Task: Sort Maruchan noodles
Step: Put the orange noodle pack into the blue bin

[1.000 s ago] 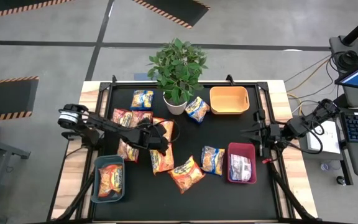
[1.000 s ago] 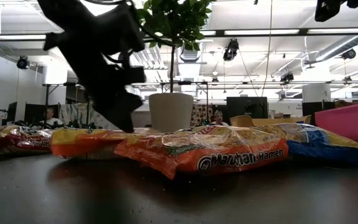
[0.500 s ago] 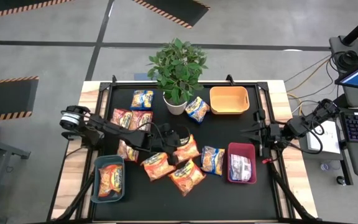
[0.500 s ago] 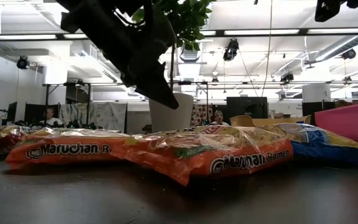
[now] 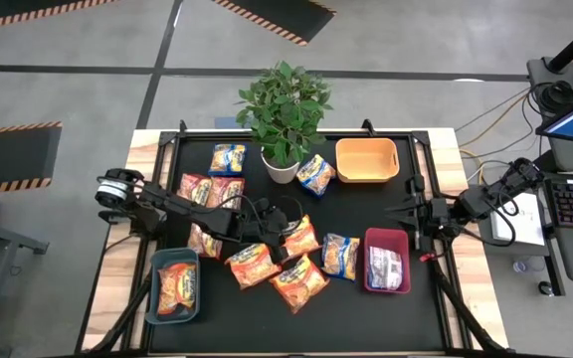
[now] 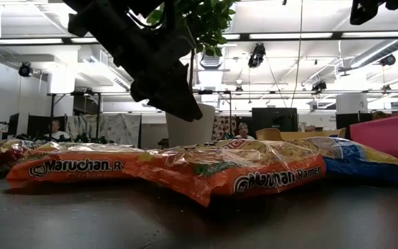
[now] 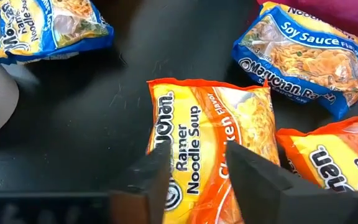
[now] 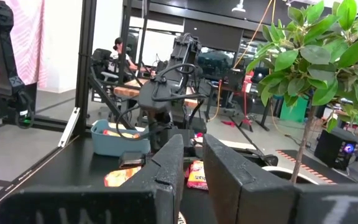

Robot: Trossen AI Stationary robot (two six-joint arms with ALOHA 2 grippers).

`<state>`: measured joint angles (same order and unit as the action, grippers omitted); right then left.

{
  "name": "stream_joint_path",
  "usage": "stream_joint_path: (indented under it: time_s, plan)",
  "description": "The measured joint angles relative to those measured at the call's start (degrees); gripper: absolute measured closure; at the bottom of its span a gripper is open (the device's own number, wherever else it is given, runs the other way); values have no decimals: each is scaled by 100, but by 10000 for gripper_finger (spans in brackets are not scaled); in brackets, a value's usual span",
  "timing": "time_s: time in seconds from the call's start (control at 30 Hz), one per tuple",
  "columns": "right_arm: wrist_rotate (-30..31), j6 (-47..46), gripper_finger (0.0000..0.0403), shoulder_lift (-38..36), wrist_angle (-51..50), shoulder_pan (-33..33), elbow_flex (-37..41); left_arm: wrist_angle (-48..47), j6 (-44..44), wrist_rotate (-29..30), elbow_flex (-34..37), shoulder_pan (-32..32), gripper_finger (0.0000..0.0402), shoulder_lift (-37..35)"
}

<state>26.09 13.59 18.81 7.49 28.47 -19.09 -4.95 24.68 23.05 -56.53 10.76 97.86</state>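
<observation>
Orange, red-pink and blue-and-yellow Maruchan packets lie flat across the black table. My left gripper point(image 5: 280, 227) point(image 6: 175, 104) is open and hovers over one orange packet point(image 7: 210, 149) point(image 5: 299, 239), a finger standing over each of its long sides. Two more orange packets point(image 5: 252, 266) point(image 5: 299, 281) lie toward the near edge, and a blue one point(image 5: 341, 256) lies to their right. Red-pink packets point(image 5: 210, 188) lie under the left arm. My right gripper point(image 5: 406, 214) point(image 8: 192, 140) waits shut at the table's right edge.
A grey-blue bin point(image 5: 156, 288) at the near left holds an orange packet. A red bin point(image 5: 386, 237) at the near right holds a packet. An orange bin point(image 5: 366, 174) stands at the far right. A potted plant point(image 5: 285, 109) stands far centre, with blue packets point(image 5: 228, 158) point(image 5: 315, 174) on either side.
My left gripper has moved toward the table's right edge and risen off the packets. One orange packet that was by its fingers now lies farther right, in front of them. The orange packet nearest the near edge lies about as it did.
</observation>
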Motion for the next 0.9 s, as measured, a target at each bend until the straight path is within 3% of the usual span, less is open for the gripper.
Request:
stream_joint_path:
  time_s: [0.2,0.4,0.7,0.9]
  plan:
    - [0,-5,351,0,-5,0,0,-159,-26,973,2,0,164,11]
    - [-2,-2,351,0,-39,1,0,-193,-108,1071,2,6,118,13]
    - [-2,-1,351,0,-95,0,0,-119,-94,142,14,-89,115,17]
    - [-2,-2,351,0,-96,0,0,543,-341,-84,310,-253,115,17]
